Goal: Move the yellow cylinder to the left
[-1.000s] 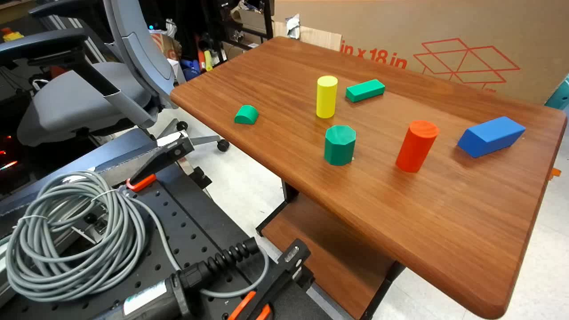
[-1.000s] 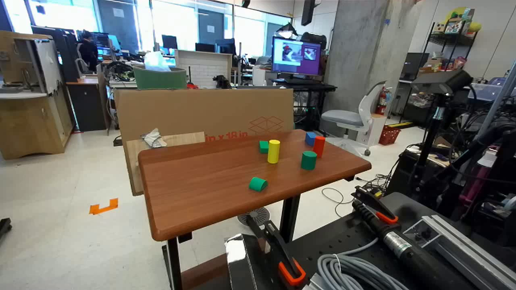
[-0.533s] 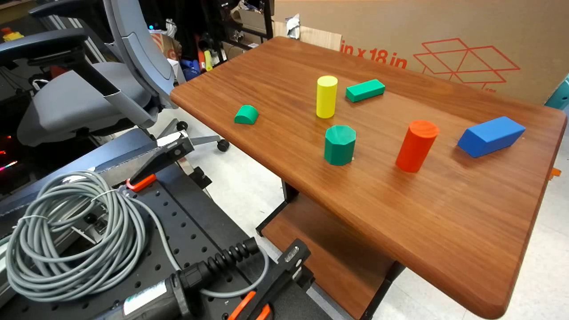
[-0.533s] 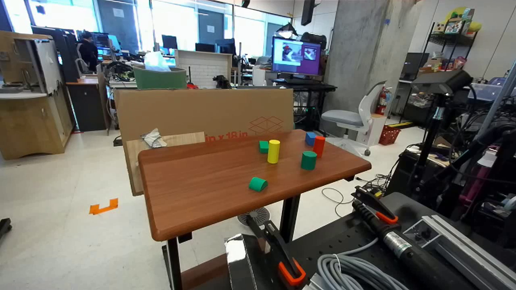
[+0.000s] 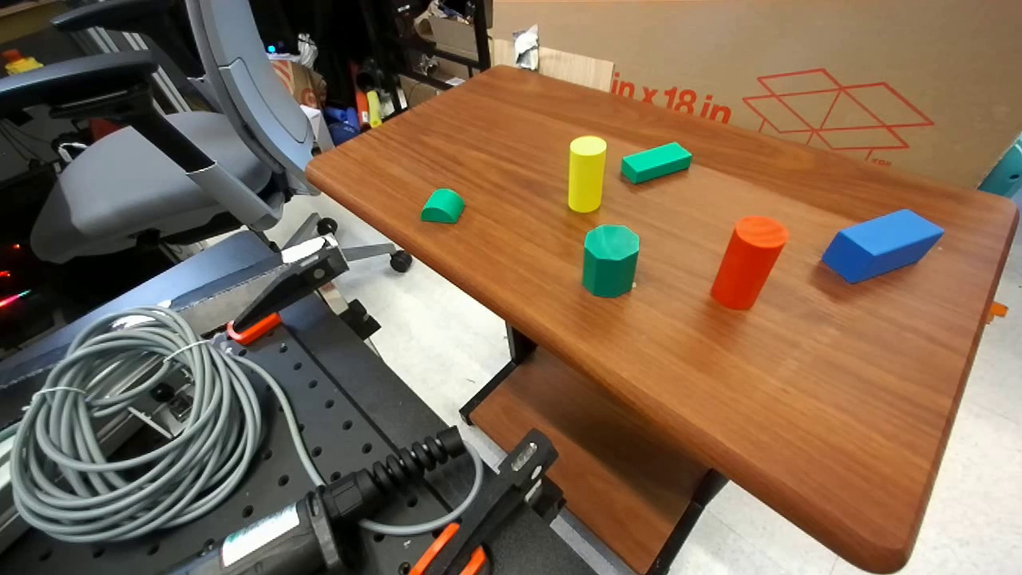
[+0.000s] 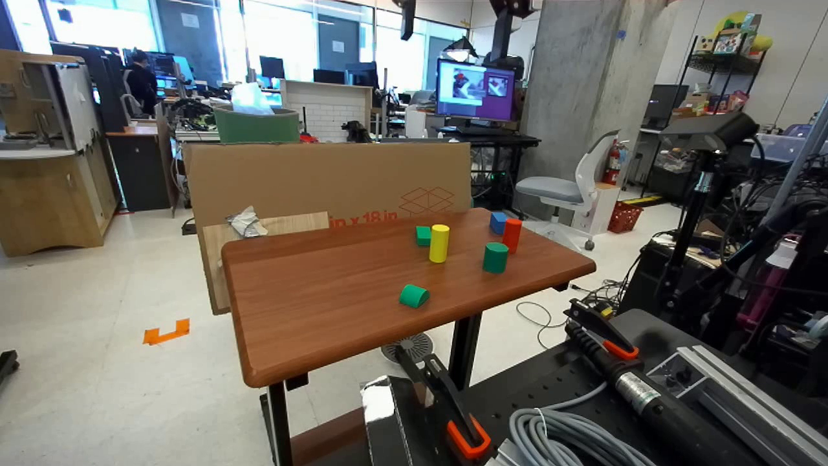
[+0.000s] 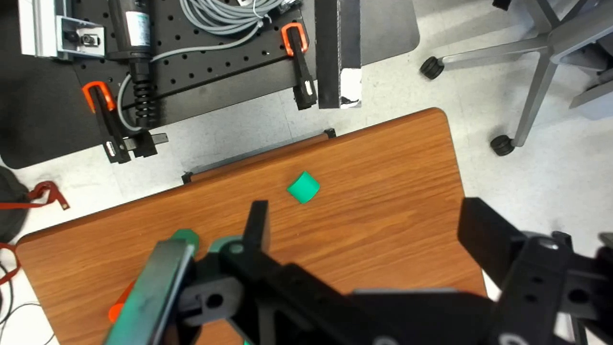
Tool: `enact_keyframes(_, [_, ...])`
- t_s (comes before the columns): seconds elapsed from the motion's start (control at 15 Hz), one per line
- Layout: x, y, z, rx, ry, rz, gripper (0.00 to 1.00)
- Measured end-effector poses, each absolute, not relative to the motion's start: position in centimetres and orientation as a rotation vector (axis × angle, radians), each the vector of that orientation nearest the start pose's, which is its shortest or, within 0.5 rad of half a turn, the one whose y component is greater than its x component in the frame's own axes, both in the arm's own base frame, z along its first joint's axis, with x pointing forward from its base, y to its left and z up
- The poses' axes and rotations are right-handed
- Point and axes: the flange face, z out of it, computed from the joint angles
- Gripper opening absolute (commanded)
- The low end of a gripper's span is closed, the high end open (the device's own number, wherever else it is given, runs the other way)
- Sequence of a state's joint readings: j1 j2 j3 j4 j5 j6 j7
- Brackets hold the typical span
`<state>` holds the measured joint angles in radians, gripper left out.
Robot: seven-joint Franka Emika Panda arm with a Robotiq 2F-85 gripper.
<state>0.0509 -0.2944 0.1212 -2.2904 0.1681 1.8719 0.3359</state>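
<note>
The yellow cylinder [image 5: 587,177] stands upright on the brown wooden table; it also stands in an exterior view [image 6: 438,244]. In the wrist view it does not show and the gripper covers part of the table. My gripper [image 7: 366,206] is open, with its fingers wide apart and nothing between them. In an exterior view, the dark fingertips of the gripper [image 6: 453,44] hang in at the top edge, high above the table. The gripper is out of view in the exterior view closer to the table.
On the table [image 5: 798,399] stand a green cylinder [image 5: 610,262] near the yellow one, a tilted-looking red cylinder [image 5: 748,263] and a blue block [image 5: 882,245]. A flat green block [image 5: 656,163] lies beside the yellow cylinder. A green half-round block [image 5: 442,206] lies near the edge. Cardboard [image 6: 323,178] stands behind.
My gripper has come down a little at the top of an exterior view, so both fingers now show more. The yellow cylinder and the other blocks have not moved.
</note>
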Motion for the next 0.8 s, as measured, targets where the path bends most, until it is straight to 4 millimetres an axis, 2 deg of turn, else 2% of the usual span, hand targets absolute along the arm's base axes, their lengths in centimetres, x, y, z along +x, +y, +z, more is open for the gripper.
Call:
enact_keyframes(0.27, [44.0,7.7,41.9,-3.11,0.342,0.173,1.0])
enact_keyframes(0.8, [44.0,6.6,32.9,-3.162,0.392,0.044,1.0])
